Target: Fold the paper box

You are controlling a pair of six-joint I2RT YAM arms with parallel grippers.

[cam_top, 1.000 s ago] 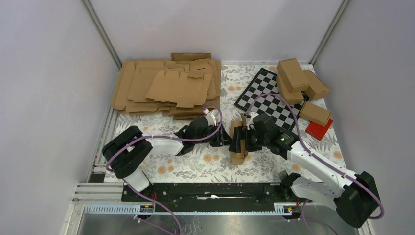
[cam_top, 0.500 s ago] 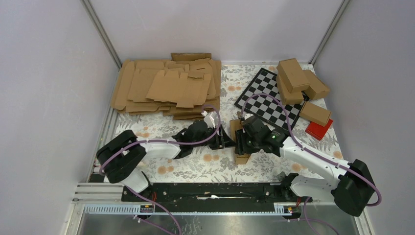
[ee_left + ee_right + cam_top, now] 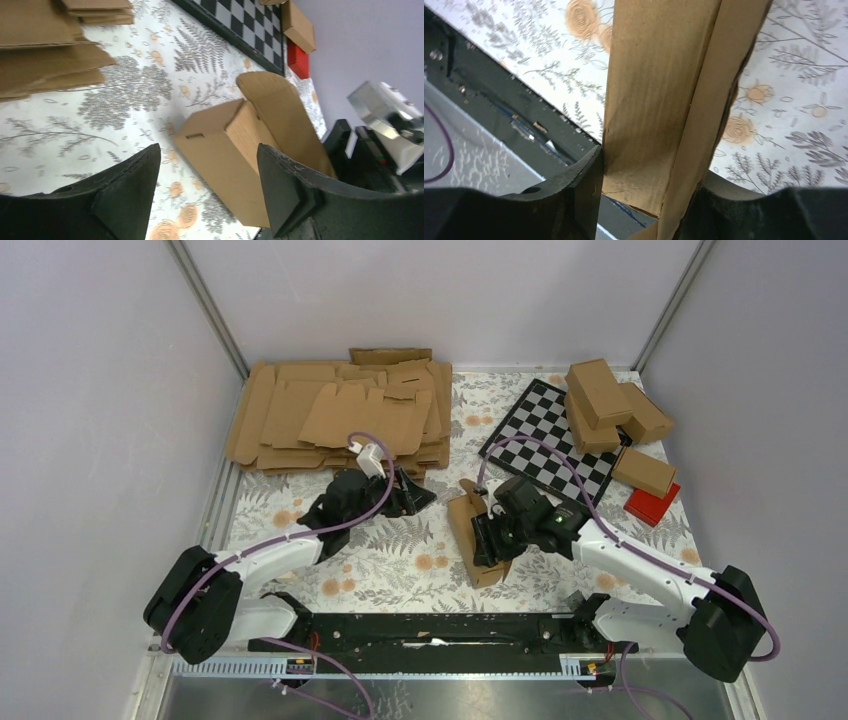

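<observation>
Left claw [image 3: 410, 495] hangs released and empty near the cardboard heap [image 3: 330, 415]. Mid-tabletop [image 3: 400, 560], the paper box [image 3: 220, 160] sits clenched in the right claw [image 3: 649, 170]. Sides look formed and one end tucked, but the rounded flap [image 3: 280, 110] stands open, yet to close.

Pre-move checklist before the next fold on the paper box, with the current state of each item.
1. Right gripper shut on the paper box: ok.
2. Left gripper open and apart from the box: ok.
3. Rounded flap tucked in: not ok, it stands open.
4. Box end nearest the arm bases closed: cannot tell.
5. Path from the left gripper to the box free: ok, only floral tabletop lies between.
</observation>
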